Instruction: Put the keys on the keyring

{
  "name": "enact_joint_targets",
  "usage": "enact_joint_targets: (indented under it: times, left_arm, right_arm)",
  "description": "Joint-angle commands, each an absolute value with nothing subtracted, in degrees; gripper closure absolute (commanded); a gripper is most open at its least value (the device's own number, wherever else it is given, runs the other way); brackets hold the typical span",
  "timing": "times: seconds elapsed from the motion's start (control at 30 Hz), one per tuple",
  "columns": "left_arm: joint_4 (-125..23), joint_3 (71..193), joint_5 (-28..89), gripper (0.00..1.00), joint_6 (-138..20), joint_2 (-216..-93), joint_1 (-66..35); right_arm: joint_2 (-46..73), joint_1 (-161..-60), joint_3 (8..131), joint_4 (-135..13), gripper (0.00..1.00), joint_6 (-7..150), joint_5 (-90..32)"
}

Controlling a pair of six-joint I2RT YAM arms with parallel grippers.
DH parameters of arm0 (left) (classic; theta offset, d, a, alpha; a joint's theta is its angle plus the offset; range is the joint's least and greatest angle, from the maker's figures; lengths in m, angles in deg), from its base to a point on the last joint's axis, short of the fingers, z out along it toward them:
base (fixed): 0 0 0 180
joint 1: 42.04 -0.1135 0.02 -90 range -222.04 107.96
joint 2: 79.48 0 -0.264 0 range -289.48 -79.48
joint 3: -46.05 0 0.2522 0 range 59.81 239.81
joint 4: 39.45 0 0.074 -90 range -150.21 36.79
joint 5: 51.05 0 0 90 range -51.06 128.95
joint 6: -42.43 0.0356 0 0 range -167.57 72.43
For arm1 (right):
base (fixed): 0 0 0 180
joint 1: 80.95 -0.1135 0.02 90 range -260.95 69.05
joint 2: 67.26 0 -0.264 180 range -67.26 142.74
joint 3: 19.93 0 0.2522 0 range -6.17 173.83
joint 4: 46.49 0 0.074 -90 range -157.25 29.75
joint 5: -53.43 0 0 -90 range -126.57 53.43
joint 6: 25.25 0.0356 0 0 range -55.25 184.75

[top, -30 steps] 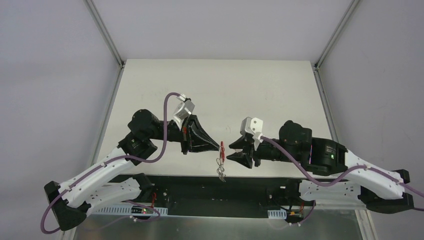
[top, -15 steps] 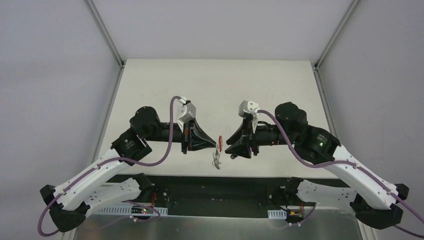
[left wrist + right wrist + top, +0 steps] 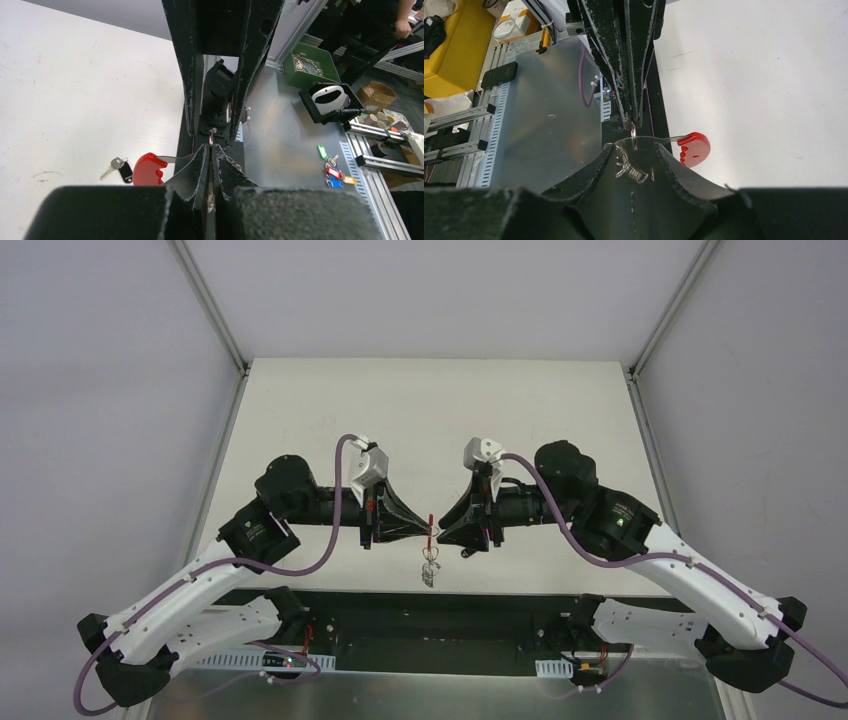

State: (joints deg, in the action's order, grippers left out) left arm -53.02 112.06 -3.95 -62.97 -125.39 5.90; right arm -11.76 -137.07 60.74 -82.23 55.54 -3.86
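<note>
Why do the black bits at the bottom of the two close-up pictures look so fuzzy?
Left wrist view: the left gripper sits right against the lens, so its near end blurs, while the key on the table looks sharp. Right wrist view: the right gripper blurs likewise. Top external view: even light, all crisp.

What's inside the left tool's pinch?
The left tool is shut on a thin silver keyring, which pokes out at the tip. Its red piece sticks out to one side. The part of the ring inside the pinch is covered.
</note>
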Motion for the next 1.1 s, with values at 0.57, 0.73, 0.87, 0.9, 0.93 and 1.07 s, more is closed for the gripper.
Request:
enact_joint_targets:
  times: [0.57, 0.73, 0.87, 0.9, 0.93, 1.07]
  left_arm:
    - [-47.1, 112.8, -4.6, 1.0, -63.7, -123.9, 5.9]
    - [-46.6, 112.7, -4.9, 1.0, -64.0, -124.0, 5.9]
    - [-46.5, 112.5, -4.7, 1.0, -64.0, -124.0, 5.9]
    - [-46.4, 112.5, -4.6, 1.0, -64.0, -124.0, 5.9]
    - [-46.3, 112.5, -4.7, 1.0, -64.1, -124.0, 5.9]
    - [-46.0, 112.6, -4.8, 1.0, -64.3, -124.0, 5.9]
  right_arm:
    - [-11.1, -136.8, 60.0, -75.2, 0.83, 55.7, -0.3]
    - [-10.8, -136.8, 60.0, -74.2, 0.84, 56.2, 0.3]
    - [-10.4, -136.9, 60.2, -74.4, 1.0, 56.3, 1.5]
    - [-10.4, -136.8, 60.3, -74.5, 1.0, 56.4, 1.6]
    - [-10.4, -136.8, 60.3, -74.4, 1.0, 56.5, 1.6]
    - [-10.8, -136.9, 60.0, -74.5, 1.0, 56.8, 0.8]
